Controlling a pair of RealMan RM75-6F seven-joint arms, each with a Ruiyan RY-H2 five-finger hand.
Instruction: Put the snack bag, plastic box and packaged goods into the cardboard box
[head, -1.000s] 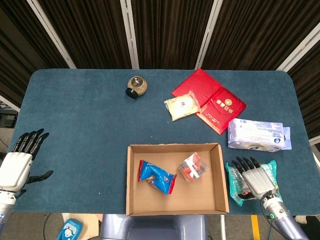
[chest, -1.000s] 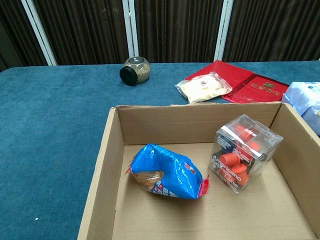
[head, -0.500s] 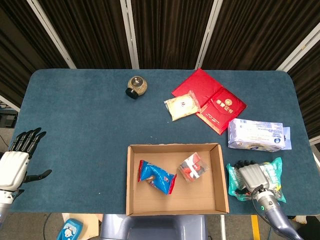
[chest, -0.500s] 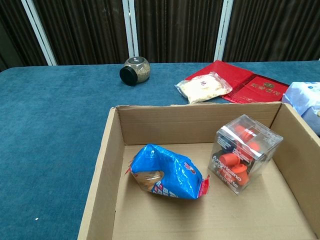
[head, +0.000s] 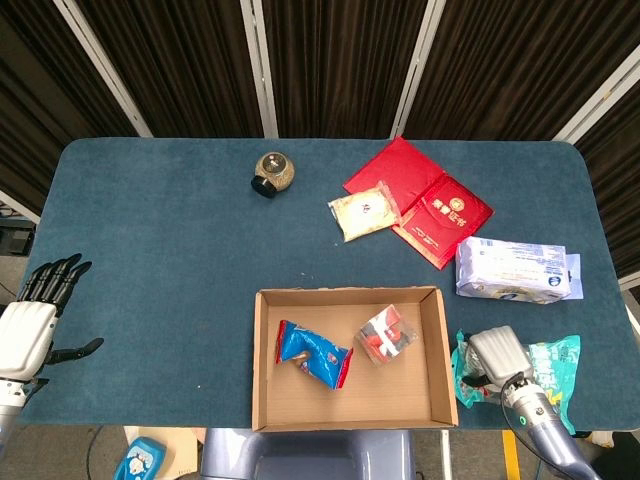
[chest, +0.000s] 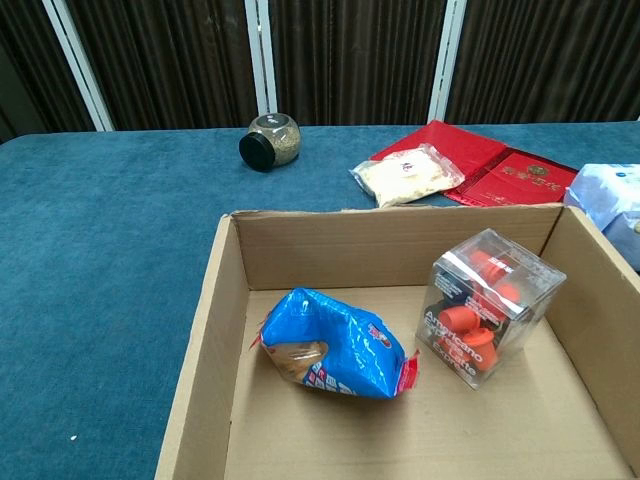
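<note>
The open cardboard box stands at the table's near edge, and the chest view looks into the box from close by. Inside lie a blue snack bag and a clear plastic box of orange pieces. Just right of the box, my right hand has its fingers curled around the left end of a green packaged goods bag. At the far left edge my left hand stays open and holds nothing. Neither hand appears in the chest view.
A round jar lies on its side at the back. Red envelopes with a white pouch on them sit back right. A blue-white tissue pack lies by the right edge, beyond the green bag.
My right hand's fingers went from spread flat on the green bag to curled around it, and the bag crumpled and shifted slightly. The left hand stayed where it was.
</note>
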